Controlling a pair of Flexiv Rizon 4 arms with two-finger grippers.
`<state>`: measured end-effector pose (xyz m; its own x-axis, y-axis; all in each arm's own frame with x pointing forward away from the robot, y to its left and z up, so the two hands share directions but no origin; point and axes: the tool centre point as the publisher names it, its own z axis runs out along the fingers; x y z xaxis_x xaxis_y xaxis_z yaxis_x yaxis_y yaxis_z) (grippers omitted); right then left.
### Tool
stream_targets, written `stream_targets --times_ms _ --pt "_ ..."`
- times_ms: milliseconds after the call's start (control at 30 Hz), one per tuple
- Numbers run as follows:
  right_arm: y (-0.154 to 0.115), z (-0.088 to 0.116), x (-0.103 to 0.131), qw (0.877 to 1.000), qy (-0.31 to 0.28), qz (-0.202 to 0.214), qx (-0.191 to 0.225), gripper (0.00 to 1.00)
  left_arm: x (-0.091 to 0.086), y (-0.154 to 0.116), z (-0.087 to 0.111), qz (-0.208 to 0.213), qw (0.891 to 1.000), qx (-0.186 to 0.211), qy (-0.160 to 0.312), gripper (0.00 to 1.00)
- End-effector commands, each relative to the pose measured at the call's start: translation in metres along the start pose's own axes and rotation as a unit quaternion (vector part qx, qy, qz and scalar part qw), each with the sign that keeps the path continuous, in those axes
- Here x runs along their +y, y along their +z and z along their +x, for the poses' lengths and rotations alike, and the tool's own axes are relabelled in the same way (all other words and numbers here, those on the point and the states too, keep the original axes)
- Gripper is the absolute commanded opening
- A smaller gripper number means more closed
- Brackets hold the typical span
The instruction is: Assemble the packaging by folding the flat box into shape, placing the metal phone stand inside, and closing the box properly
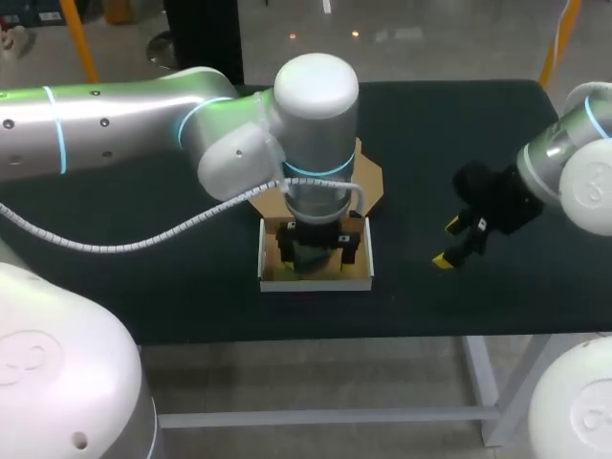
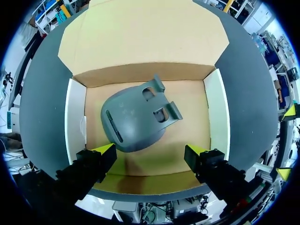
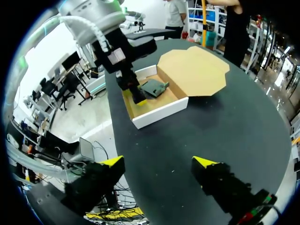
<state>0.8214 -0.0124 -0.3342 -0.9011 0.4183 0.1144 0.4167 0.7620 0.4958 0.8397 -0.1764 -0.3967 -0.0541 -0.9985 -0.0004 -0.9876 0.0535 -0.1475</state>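
Note:
A shallow cardboard box point(image 1: 316, 280) with white outer walls stands open near the table's front middle, its brown lid point(image 1: 368, 182) lying flat behind it. The grey metal phone stand point(image 2: 133, 117) lies on the box floor point(image 2: 154, 161). My left gripper point(image 2: 150, 157) hangs open inside the box, just above the stand's near end, with nothing between its fingers. In the right wrist view the box point(image 3: 157, 110), the stand point(image 3: 154, 87) and the lid point(image 3: 194, 70) lie ahead of my right gripper point(image 3: 157, 164). That gripper point(image 1: 454, 244) is open and empty, over bare table to the right of the box.
The dark table top point(image 1: 172, 287) lies bare on both sides of the box. Its front edge point(image 1: 382, 337) runs close below the box. My left arm's white cable point(image 1: 143, 239) hangs over the table to the left.

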Motion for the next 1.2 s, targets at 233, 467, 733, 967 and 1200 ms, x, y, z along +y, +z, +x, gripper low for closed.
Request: stream_targets --times_ms 233,467,733,967,1200 --pt "-0.002 0.000 -0.001 1.000 -0.001 -0.002 0.002 1.00 0.013 0.003 0.010 -0.021 1.000 -0.022 -0.005 1.00" --pt "-0.002 0.000 -0.001 1.000 -0.001 -0.002 0.002 1.00 0.023 0.002 0.012 -0.040 0.999 -0.025 -0.018 1.00" --pt "-0.002 0.000 -0.001 1.000 -0.001 -0.002 0.002 1.00 0.035 -0.003 0.011 -0.048 0.998 -0.023 -0.026 1.00" --pt "-0.002 0.000 -0.001 1.000 -0.001 -0.002 0.002 1.00 0.047 -0.003 0.010 -0.051 0.998 -0.023 -0.039 1.00" --pt "-0.002 0.000 -0.001 1.000 -0.001 -0.002 0.002 1.00 0.059 -0.007 0.009 -0.049 0.997 -0.024 -0.046 1.00"
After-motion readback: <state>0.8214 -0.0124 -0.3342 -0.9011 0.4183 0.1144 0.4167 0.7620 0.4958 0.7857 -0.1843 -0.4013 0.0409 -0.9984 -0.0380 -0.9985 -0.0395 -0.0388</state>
